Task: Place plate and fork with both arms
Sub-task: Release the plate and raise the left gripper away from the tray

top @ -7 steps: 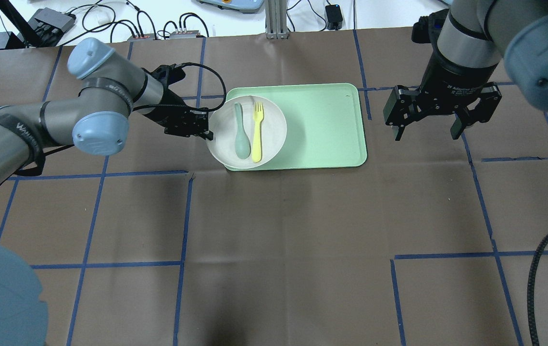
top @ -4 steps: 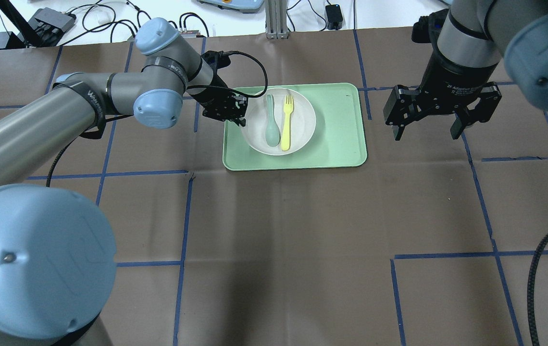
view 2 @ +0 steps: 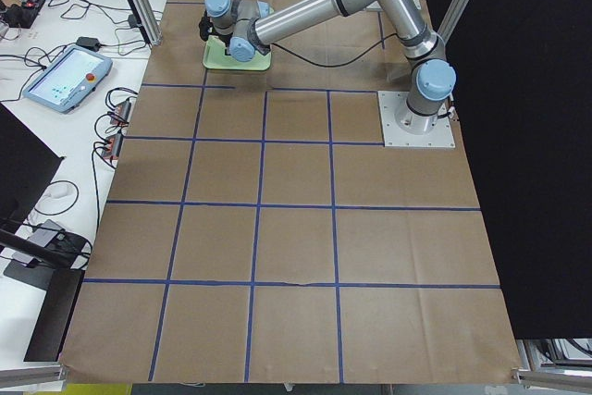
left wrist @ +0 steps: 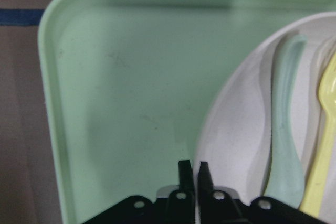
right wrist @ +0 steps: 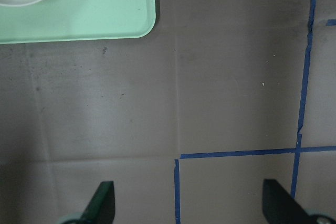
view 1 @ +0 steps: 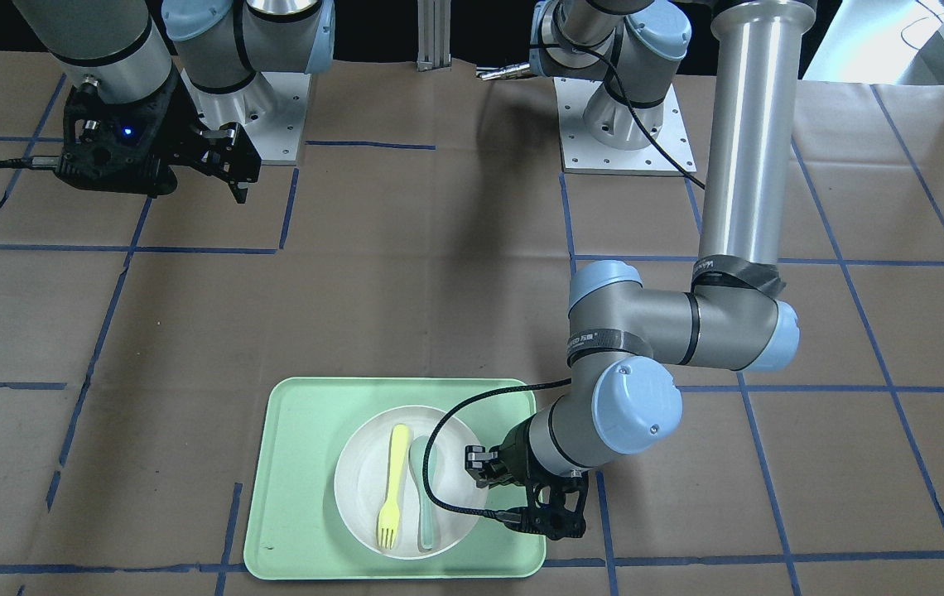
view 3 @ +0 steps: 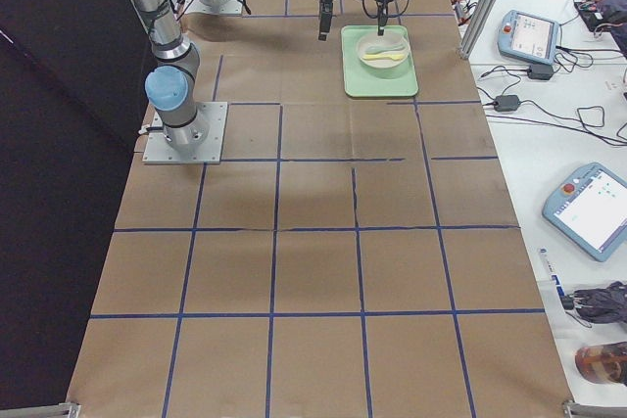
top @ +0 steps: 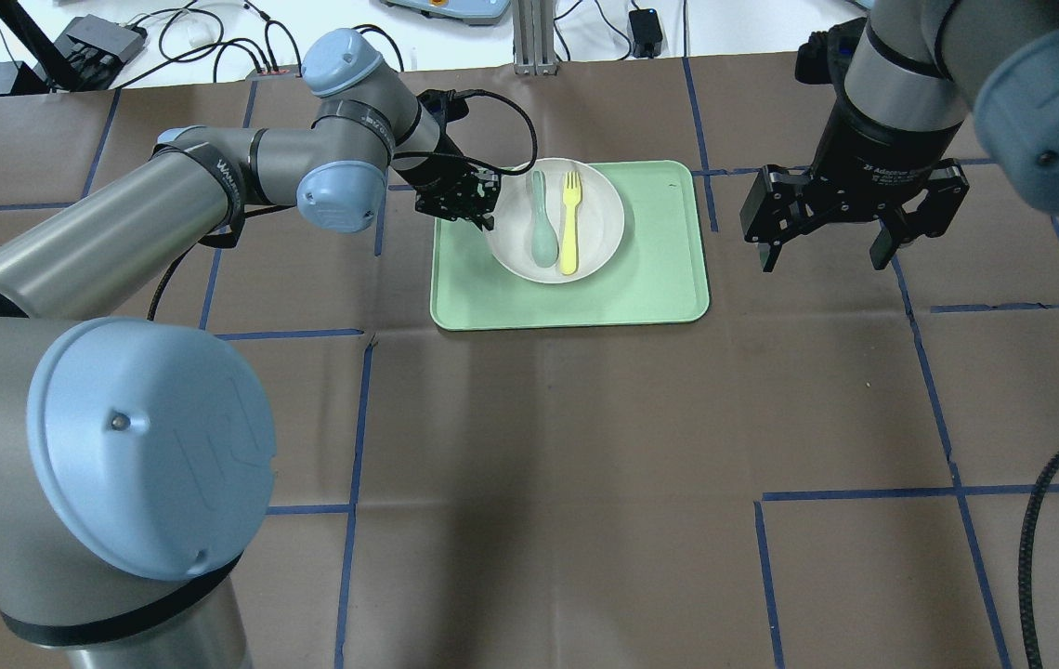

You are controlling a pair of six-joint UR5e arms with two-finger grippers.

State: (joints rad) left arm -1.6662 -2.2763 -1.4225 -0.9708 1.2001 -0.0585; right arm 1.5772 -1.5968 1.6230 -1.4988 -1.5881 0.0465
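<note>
The off-white plate point(top: 599, 223) is over the back middle of the pale-green tray point(top: 660, 269). The yellow fork point(top: 569, 223) and a grey-green spoon point(top: 542, 228) lie side by side in it. My left gripper point(top: 483, 218) is shut on the plate's left rim. The left wrist view shows its fingers point(left wrist: 184, 169) pinching the rim of the plate point(left wrist: 236, 129) beside the spoon point(left wrist: 283, 129) and fork point(left wrist: 325, 145). My right gripper point(top: 827, 255) is open and empty, above the table right of the tray. In its wrist view its fingers point(right wrist: 102, 198) stand wide apart.
The brown table cover carries blue tape lines point(top: 353, 418). Cables and boxes point(top: 102, 37) lie beyond the table's far edge. The left arm's cable point(view 1: 447, 463) loops over the plate's edge in the front-facing view. The tray's right part point(top: 669, 223) is bare.
My left arm has carried the plate, with fork and spoon, rightward and farther back, from overhanging the tray's left edge to its back middle. The right arm has not moved.
</note>
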